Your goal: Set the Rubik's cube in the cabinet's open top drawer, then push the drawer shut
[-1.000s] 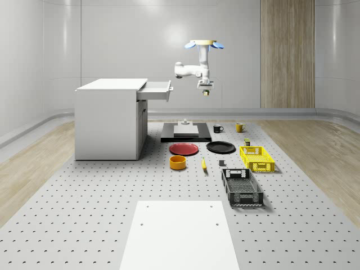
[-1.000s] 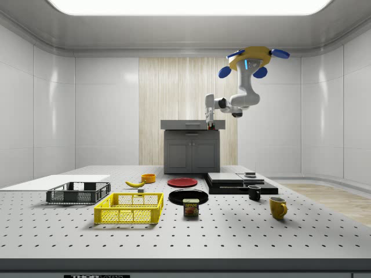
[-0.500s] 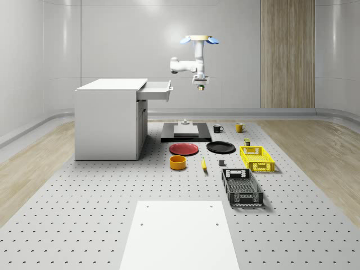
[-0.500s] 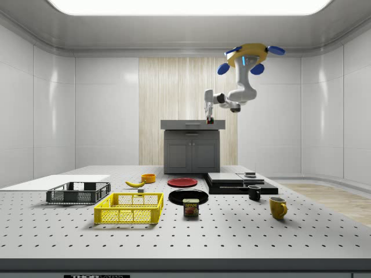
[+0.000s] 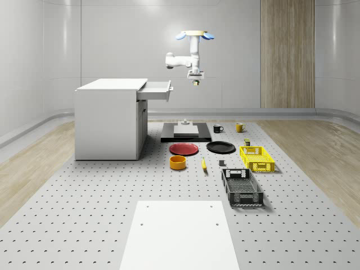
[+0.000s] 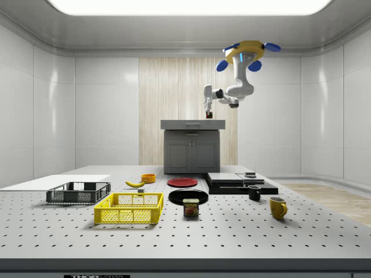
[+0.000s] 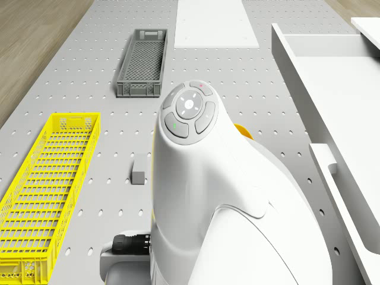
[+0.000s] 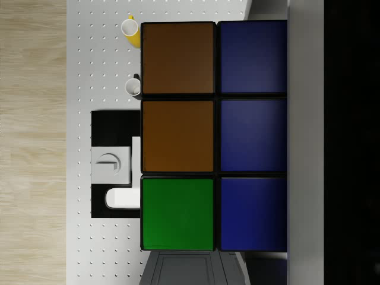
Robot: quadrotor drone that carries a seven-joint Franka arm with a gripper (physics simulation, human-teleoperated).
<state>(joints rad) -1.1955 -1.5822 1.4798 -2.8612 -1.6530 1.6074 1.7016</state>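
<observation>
1. The gripper grasps the Rubik's cube (brown, green and blue tiles face the wrist camera), high, just off the open top drawer.
2. The drone hovers above, beside the cabinet.
3. The can reads "SPAM".

- Arm: smooth, glossy white plastic-looking shell.
- Desk: matt grey plate, perforated with regular holes.
- Yellow crate and grey crate: plastic-looking lattice.
- Rubik's cube: smooth coloured tiles, black seams.
- Floor: wood-grain planks.
- Cabinet: smooth, matt pale panels.
</observation>
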